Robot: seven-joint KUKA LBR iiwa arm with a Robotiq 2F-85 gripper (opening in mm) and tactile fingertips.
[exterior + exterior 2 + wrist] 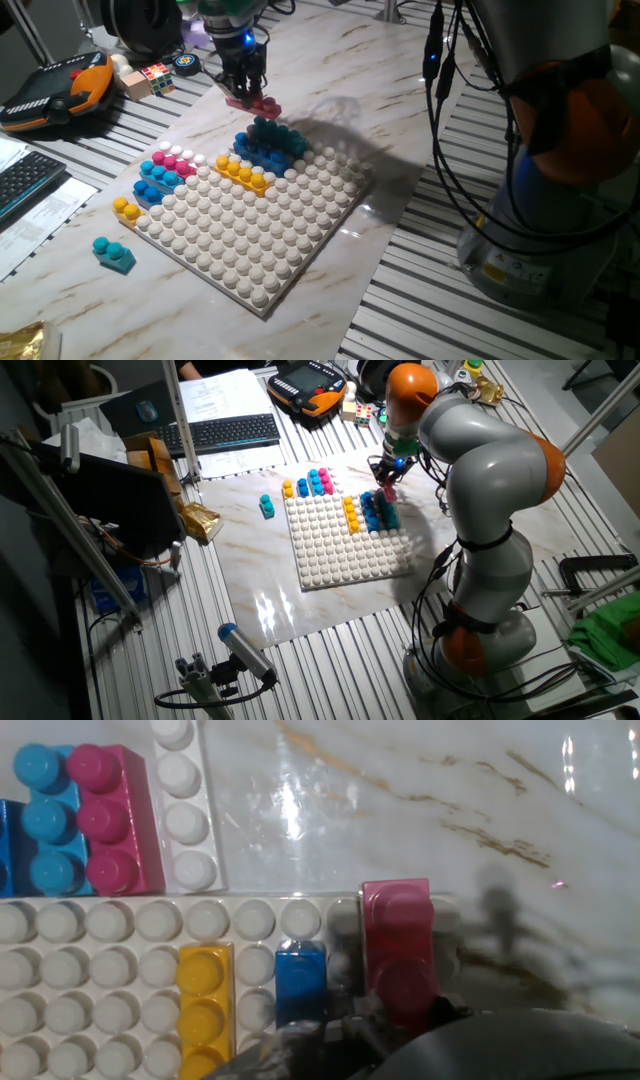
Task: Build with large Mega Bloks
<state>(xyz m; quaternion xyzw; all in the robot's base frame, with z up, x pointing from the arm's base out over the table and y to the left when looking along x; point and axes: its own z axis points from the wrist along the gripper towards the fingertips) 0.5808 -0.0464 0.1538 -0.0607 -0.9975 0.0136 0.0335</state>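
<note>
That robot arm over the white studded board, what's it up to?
It is building with chunky toy bricks. Its end effector holds a pink brick in the air above a blue and teal stack at the white board's far corner. A yellow brick sits on the board; more bricks lie along its edge.

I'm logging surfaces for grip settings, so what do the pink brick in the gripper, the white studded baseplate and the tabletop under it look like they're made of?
Pink brick: apparently moulded plastic, smooth with a soft sheen on its studs.
White baseplate: likely similar plastic, matte to slightly glossy, uniform rounded studs.
Tabletop: marble-patterned, glossy slab with bright reflections; real stone or laminate can't be told.
</note>
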